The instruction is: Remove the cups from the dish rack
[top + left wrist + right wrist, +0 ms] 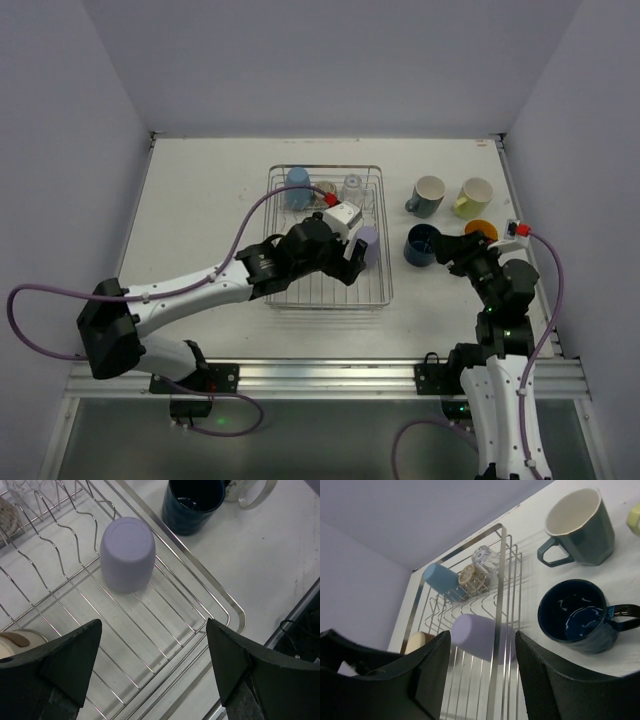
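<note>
The left tool [154, 627] is held apart above the lavender cup [127, 555] in the rack [175, 630]; the right tool [482, 640] is spread, empty.

One rack [330, 304] holds five cups: blue [297, 186], tan [469, 577], clear [352, 187], lavender [127, 554], cream [419, 640]. Four mugs stand on the worktop [200, 220]: teal [428, 194], yellow-green [474, 196], navy [421, 245], orange-lined [481, 229].

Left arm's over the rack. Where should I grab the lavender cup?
Probably across its round wall, from above, with the left gripper straddling it, jaws open. The lavender cup shows its closed base upward and no handle, so there is no rim to pinch.
</note>
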Controlling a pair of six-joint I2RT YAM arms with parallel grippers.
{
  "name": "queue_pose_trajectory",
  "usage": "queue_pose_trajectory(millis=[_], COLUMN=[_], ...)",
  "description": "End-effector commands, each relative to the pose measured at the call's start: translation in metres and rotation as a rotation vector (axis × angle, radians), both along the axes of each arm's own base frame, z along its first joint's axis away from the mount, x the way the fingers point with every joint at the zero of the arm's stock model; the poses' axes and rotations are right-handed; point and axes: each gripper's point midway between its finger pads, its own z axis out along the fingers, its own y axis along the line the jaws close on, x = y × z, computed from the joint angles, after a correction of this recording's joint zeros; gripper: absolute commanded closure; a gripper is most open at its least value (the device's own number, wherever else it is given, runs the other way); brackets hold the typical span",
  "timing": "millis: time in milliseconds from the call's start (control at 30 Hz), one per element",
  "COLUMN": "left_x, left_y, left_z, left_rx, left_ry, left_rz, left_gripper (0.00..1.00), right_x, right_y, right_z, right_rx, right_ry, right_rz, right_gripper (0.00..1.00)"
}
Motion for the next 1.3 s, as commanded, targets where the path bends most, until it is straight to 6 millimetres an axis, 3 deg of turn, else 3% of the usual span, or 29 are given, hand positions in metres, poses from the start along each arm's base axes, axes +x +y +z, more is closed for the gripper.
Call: queue_pose_trajectory(millis=[0, 33, 67, 133, 200, 233, 267, 433, 633, 733, 867, 1000, 1033, 1167, 1200, 1267], left_x=[0.029, 0.034, 0.040, 0.049, 0.060, 0.068, 0.074, 0.098, 0.113, 0.115, 0.112, 0.099, 0.092, 0.058, 0.050, 0.038], left_y=[-0.025, -0.032, -0.037, -0.046, -0.052, -0.053, -0.056, -0.062, -0.065, -0.065, -0.057, -0.039, -0.029, -0.009, 0.000, 0.003], left_z=[0.031, 0.017, 0.023, 0.006, 0.008, -0.005, -0.002, -0.031, -0.055, -0.059, -0.039, 0.016, 0.042, 0.081, 0.099, 0.095], left_rx=[-0.053, -0.021, -0.025, 0.020, 0.040, 0.073, 0.071, 0.115, 0.171, 0.174, 0.131, -0.011, -0.096, -0.345, -0.415, -0.494], left_ry=[-0.099, -0.087, -0.101, -0.096, -0.118, -0.105, -0.109, -0.063, -0.057, -0.055, -0.081, -0.135, -0.173, -0.151, -0.160, -0.113], left_rz=[0.040, 0.040, 0.044, 0.046, 0.050, 0.057, 0.060, 0.065, 0.088, 0.092, 0.115, 0.155, 0.167, 0.156, 0.150, 0.129], left_gripper=[0.12, 0.12, 0.12, 0.13, 0.15, 0.16, 0.17, 0.25, 0.31, 0.46, 0.73, 0.79, 0.80, 0.82, 0.83, 0.84], right_x=[-0.015, -0.018, -0.021, -0.025, -0.031, -0.033, -0.035, -0.042, -0.049, -0.049, -0.049, -0.048, -0.051, -0.057, -0.060, -0.069], right_y=[0.020, 0.023, 0.025, 0.029, 0.036, 0.038, 0.040, 0.041, 0.047, 0.046, 0.046, 0.053, 0.060, 0.079, 0.087, 0.106], right_z=[0.005, 0.004, 0.002, 0.001, 0.001, 0.001, 0.001, 0.004, 0.004, 0.002, 0.003, 0.009, 0.004, 0.018, 0.021, 0.032], right_rx=[0.045, 0.050, 0.054, 0.069, 0.096, 0.101, 0.104, 0.099, 0.106, 0.105, 0.107, 0.135, 0.149, 0.224, 0.225, 0.221], right_ry=[-0.040, -0.043, -0.049, -0.054, -0.062, -0.062, -0.061, -0.082, -0.091, -0.085, -0.086, -0.106, -0.099, -0.143, -0.149, -0.173], right_rz=[0.106, 0.125, 0.134, 0.156, 0.194, 0.211, 0.225, 0.226, 0.263, 0.258, 0.260, 0.309, 0.359, 0.503, 0.549, 0.629], right_gripper=[0.43, 0.43, 0.44, 0.44, 0.44, 0.44, 0.44, 0.45, 0.45, 0.45, 0.44, 0.38, 0.36, 0.25, 0.21, 0.20])
